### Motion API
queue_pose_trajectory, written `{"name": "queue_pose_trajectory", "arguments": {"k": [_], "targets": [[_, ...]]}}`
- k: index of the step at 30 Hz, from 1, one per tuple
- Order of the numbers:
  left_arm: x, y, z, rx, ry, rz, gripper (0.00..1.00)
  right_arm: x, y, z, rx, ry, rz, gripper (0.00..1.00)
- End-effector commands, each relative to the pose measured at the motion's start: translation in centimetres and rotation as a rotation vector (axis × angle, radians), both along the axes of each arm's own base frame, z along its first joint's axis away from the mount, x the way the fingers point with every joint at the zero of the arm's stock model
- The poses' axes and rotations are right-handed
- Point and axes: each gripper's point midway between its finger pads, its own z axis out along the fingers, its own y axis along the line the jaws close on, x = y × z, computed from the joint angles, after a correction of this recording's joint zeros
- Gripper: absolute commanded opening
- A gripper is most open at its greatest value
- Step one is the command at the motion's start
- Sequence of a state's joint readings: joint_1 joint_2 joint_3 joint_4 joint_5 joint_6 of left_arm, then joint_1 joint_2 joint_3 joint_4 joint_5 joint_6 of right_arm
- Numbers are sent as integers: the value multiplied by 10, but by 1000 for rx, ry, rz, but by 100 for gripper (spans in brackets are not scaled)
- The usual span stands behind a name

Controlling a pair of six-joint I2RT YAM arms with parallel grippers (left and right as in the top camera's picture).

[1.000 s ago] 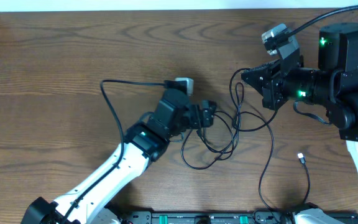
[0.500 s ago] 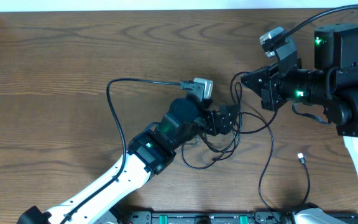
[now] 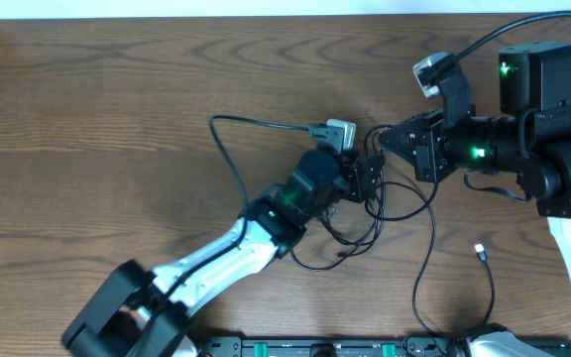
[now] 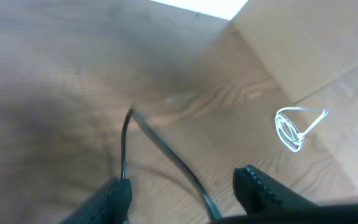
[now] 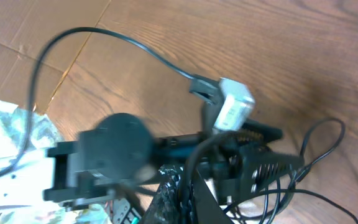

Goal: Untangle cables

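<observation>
Reaching left arm [image 3: 216, 263]: stretched from the near-left corner diagonally up and right across the table [image 3: 87, 149], its wrist almost level with the right gripper.
left gripper [image 3: 370, 178]: closing. In the wrist view its fingers [image 4: 257, 186] stand apart, a black strand runs between them, and another strand meets the left finger.
cables [image 3: 365, 226]: black loops tangled mid-table, under and just right of the left gripper. One strand trails toward the near edge, and the white plug [image 3: 480, 252] lies apart to the right.
right gripper [image 3: 383, 139]: clenched on a strand of the cables, tip pointing left, just beside the left gripper.
right arm [image 3: 523, 149]: held high at the far right, forearm roughly horizontal.
change since a second ago: the left arm has advanced to the right, from the left side of the tangle to close beside the right gripper. Its cord [image 3: 216, 121] has shifted right with it. The right arm has barely moved.
obscured: from overhead the left gripper covers where the loops cross. The left wrist view is blurred and crops the fingers at its bottom edge. The right fingertips are dark and blurred in their own view.
</observation>
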State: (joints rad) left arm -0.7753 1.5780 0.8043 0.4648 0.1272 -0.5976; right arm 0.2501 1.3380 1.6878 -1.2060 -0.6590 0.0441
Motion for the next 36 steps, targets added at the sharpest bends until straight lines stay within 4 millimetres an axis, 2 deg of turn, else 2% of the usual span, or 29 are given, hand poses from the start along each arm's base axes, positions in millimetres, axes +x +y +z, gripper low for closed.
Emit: {"name": "queue_pose_trajectory", "arguments": {"k": [1,3,5,7,10,11,13,16,20,24,26,28,32,36], "targets": [[10,6,-22,63,8,61,11,-6,5,7,29,8,23,1],[18,16,-29,101,2,127,8,-1,-1,2,-10,4,-12,1],[24,22,-21,96,-26,171,7,5,-11,-5,-69,-3,-64,2],[28,26,-2,65,-62,196,8,9,-19,-10,-113,-1,-105,4],[30,34,35,0,-119,214,8,16,-37,-21,-182,43,-237,15],[29,38,49,-23,-138,220,7,19,-44,-24,-205,57,-286,23],[26,45,73,-60,-171,229,8,23,-62,-31,-252,96,-414,27],[16,56,109,-115,-217,233,7,26,-83,-39,-291,152,-585,38],[-8,59,138,-164,-234,156,8,29,-85,-44,-274,200,-649,45],[-30,55,145,-154,-228,49,8,37,-82,-52,-281,222,-649,64],[-40,49,146,-140,-243,-24,7,43,-78,-58,-281,239,-639,66],[-52,40,144,-134,-250,-119,8,49,-63,-64,-237,278,-587,66],[-56,37,135,-110,-227,-151,8,60,-29,-65,-115,313,-450,70],[-58,40,117,-18,-226,-170,8,64,-16,-63,-56,330,-403,77]]}}
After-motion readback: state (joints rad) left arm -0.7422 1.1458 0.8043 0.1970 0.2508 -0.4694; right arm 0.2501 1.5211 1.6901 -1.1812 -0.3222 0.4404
